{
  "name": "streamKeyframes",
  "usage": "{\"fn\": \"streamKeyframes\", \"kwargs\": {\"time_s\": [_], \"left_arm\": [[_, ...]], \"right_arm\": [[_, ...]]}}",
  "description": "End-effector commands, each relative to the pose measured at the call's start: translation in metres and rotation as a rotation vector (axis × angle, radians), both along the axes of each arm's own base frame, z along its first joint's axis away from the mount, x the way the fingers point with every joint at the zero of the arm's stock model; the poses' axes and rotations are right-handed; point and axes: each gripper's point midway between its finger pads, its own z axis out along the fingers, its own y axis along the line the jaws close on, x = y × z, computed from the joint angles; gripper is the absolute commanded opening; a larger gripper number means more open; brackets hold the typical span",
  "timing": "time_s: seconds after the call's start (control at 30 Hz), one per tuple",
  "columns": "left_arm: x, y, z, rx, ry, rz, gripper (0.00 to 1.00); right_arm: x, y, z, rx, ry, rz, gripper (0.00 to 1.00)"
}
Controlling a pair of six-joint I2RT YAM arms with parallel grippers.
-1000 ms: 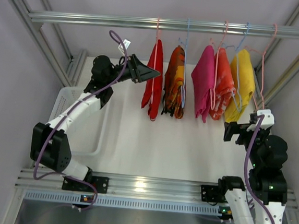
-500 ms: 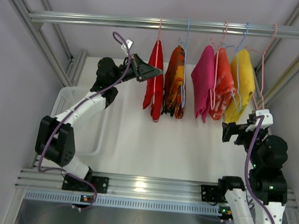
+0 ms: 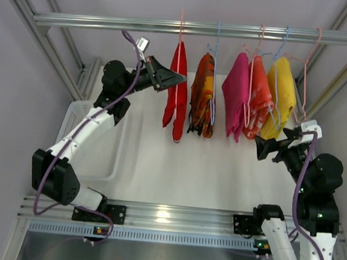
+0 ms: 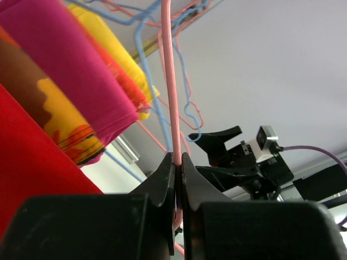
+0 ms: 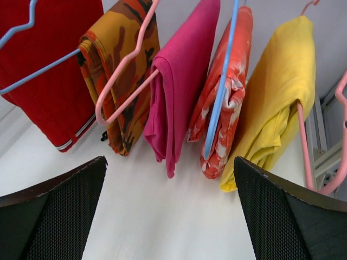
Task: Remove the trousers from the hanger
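The plain red trousers [image 3: 178, 94] hang folded over a pink hanger [image 3: 181, 39] at the left end of the rail. The orange patterned trousers [image 3: 202, 96] hang beside them on a blue hanger. My left gripper [image 3: 181, 78] is shut on the pink hanger's wire in front of the red cloth, partway down it. In the left wrist view the left gripper [image 4: 178, 160] pinches the pink hanger [image 4: 171, 81], with the red trousers [image 4: 32, 162] at the left. My right gripper [image 3: 262, 147] is open and empty below the right-hand garments. Its wrist view shows the right gripper [image 5: 169, 162], the red trousers [image 5: 59, 81] and the orange pair [image 5: 122, 81].
A metal rail [image 3: 110, 22] spans the back. Also hanging on it are a pink cloth [image 3: 236, 93], an orange-and-white cloth [image 3: 260, 98] and a yellow cloth [image 3: 281, 94]. A white basket [image 3: 77, 121] sits on the table at the left, under my left arm.
My left gripper closed on the pink hanger's wire and rose a little, lifting the hanger's hook higher on the rail. My right gripper swung left towards the hanging clothes.
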Motion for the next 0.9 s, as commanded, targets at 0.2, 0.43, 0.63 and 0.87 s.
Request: {"fn": "streamKeyframes", "kwargs": {"time_s": [0.2,0.43,0.63,0.87], "left_arm": [[-0.082,0.029,0.109,-0.126,-0.393,-0.001,0.0],[-0.107,0.026,0.074,-0.019,-0.435,-0.012,0.0],[-0.129,0.024,0.058,0.044,-0.464,-0.015,0.0],[-0.137,0.033,0.059,0.074,-0.466,0.024,0.0]], "right_arm": [[0.001,0.03,0.052,0.105,-0.13,0.164,1.0],[-0.017,0.072,0.1,0.359,-0.175,0.418,0.95],[-0.016,0.095,0.128,0.544,-0.064,0.567,0.79],[-0.006,0.129,0.172,0.63,-0.087,0.678,0.73]]}}
